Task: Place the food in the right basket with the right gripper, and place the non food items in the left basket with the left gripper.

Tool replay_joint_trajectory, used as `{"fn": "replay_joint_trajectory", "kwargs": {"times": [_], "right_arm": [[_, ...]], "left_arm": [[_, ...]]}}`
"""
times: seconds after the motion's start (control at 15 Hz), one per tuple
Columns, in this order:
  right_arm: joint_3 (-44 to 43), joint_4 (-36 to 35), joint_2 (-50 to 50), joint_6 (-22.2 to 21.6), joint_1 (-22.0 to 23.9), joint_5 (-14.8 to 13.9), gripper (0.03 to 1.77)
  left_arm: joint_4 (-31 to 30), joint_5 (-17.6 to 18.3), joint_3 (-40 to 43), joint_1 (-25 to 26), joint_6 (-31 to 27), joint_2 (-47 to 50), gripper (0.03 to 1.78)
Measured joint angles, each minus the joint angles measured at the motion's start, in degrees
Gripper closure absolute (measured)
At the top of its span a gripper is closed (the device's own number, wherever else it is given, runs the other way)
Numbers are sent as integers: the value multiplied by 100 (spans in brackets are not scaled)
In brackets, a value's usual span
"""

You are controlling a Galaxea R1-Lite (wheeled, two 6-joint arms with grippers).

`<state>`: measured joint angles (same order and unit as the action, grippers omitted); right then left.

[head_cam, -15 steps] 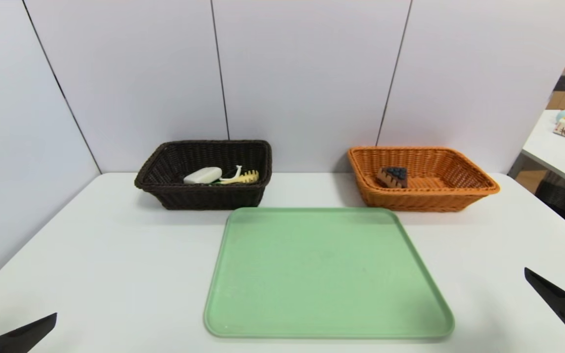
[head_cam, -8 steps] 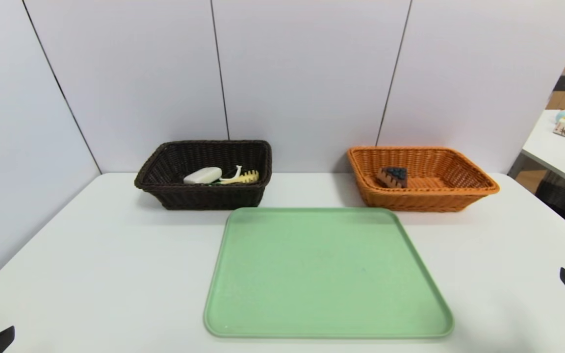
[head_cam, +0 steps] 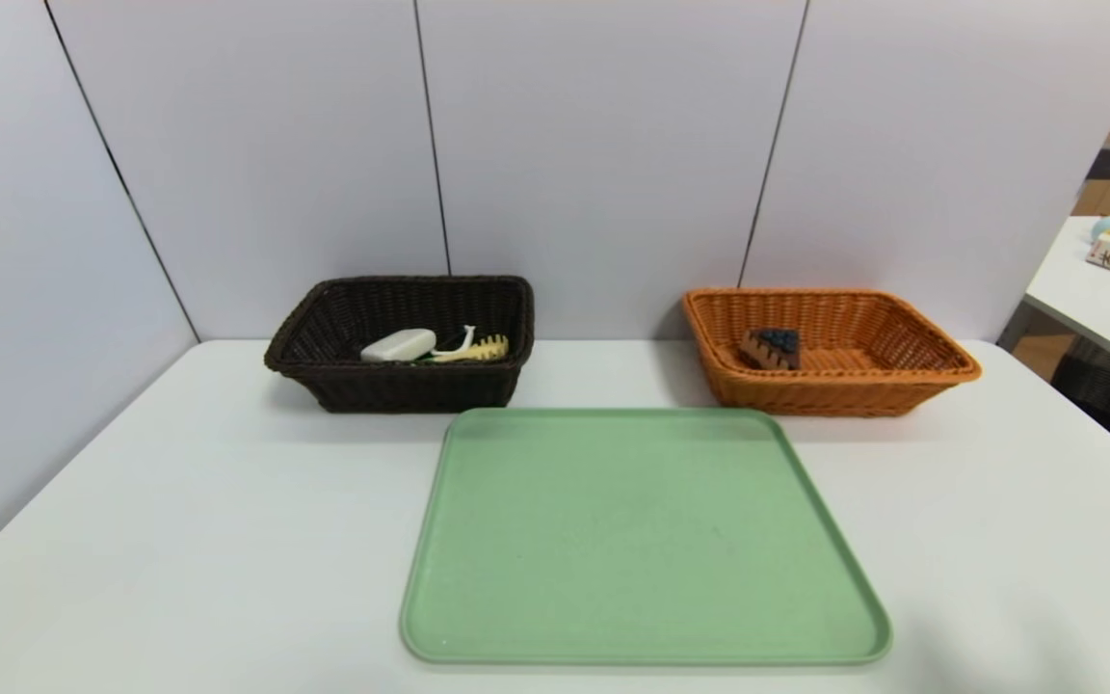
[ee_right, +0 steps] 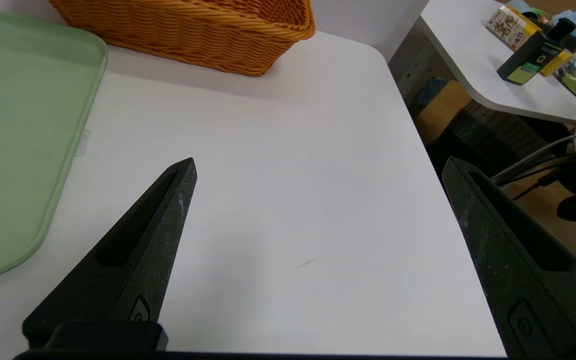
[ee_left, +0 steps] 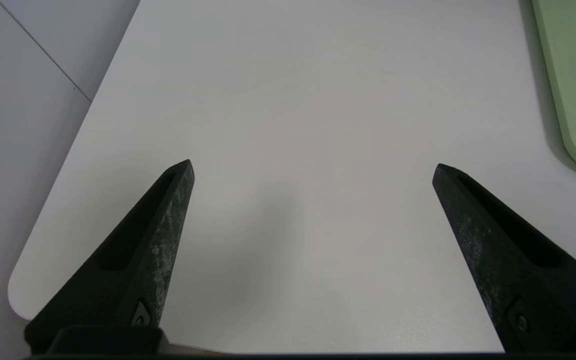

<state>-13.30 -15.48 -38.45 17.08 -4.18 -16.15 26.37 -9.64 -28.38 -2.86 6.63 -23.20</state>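
Head view, dark basket: the dark brown woven wicker basket [head_cam: 401, 386] stands by the far edge of my white surface [head_cam: 227, 511], left of centre; in it lie a white rounded block [head_cam: 399, 345], a thin white forked piece [head_cam: 462, 340] and a pale yellow toothed piece [head_cam: 488, 349].
Head view, orange basket: the orange-brown woven wicker basket [head_cam: 830, 390] stands near the far right corner, holding a brown wedge of cake with dark berries on top [head_cam: 773, 348].
Head view, green tray: I see nothing left to sort on the flat, rounded green plastic tray [head_cam: 642, 540].
Left wrist view, left hand: my left hand [ee_left: 313, 170] is spread wide, holding nothing, above the surface near its left edge.
Right wrist view, right hand: my right hand [ee_right: 320, 165] is spread just as wide and empty, above the surface by its right edge.
Progress: I judge the sorting done, non-food left, food right; nothing seems left for me but to keep both hands clear.
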Motion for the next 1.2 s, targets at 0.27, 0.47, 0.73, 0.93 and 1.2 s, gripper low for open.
{"fn": "replay_joint_trajectory", "kwargs": {"times": [0.27,0.47,0.73,0.93,1.2], "right_arm": [[74,2,102,-24,11,1,10],[197,13,256,-24,39,9,10],[269,29,581,-18,41,6,10],[446,44,907,-27,77,1,10],[842,49,1495,-46,276,6,10]], "left_arm": [[243,317,217,313,78,578,12],[293,472,443,438,135,914,12],[301,490,578,427,119,1223,12],[478,546,628,371,54,1507,12],[784,651,639,333,-118,1982,12]]}}
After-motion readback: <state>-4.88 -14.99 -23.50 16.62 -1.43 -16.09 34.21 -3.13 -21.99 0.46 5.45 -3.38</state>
